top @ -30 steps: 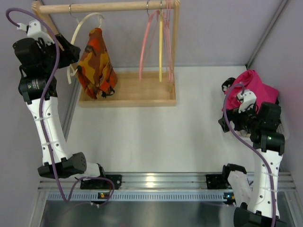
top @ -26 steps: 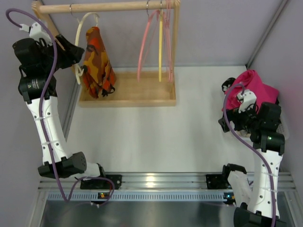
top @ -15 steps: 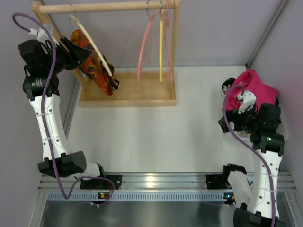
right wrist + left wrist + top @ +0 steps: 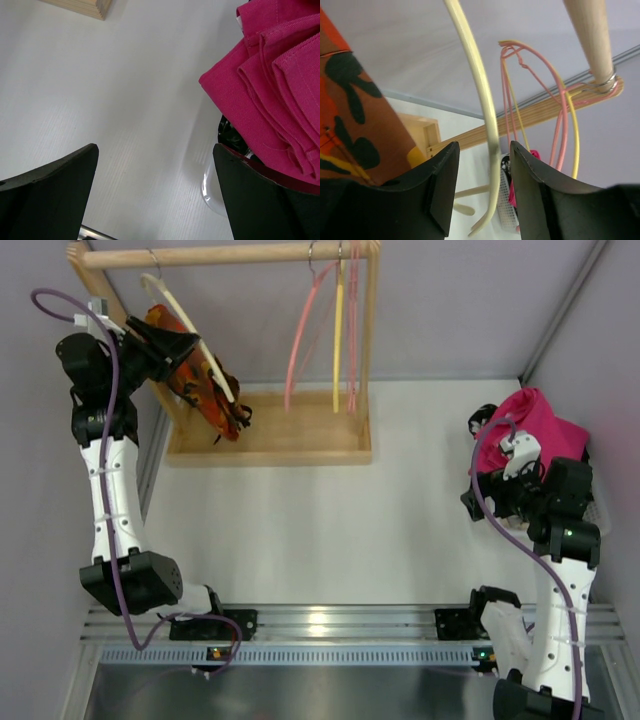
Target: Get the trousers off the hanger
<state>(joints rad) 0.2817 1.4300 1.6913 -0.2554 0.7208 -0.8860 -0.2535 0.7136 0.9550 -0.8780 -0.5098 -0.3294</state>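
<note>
With the trousers (image 4: 200, 375) hanging on the tilted hanger (image 4: 475, 75) under the rail (image 4: 230, 254), the left gripper (image 4: 484, 147), half-open astride the hanger's arm and not clamping it, could let it swing away or unhook, while the right gripper (image 4: 155, 165) hangs wide open.

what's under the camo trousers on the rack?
Under the trousers sits the rack's wooden base tray, bare wood showing to their right. The tray's left part is covered by the cloth, so anything lying there can't be seen.
</note>
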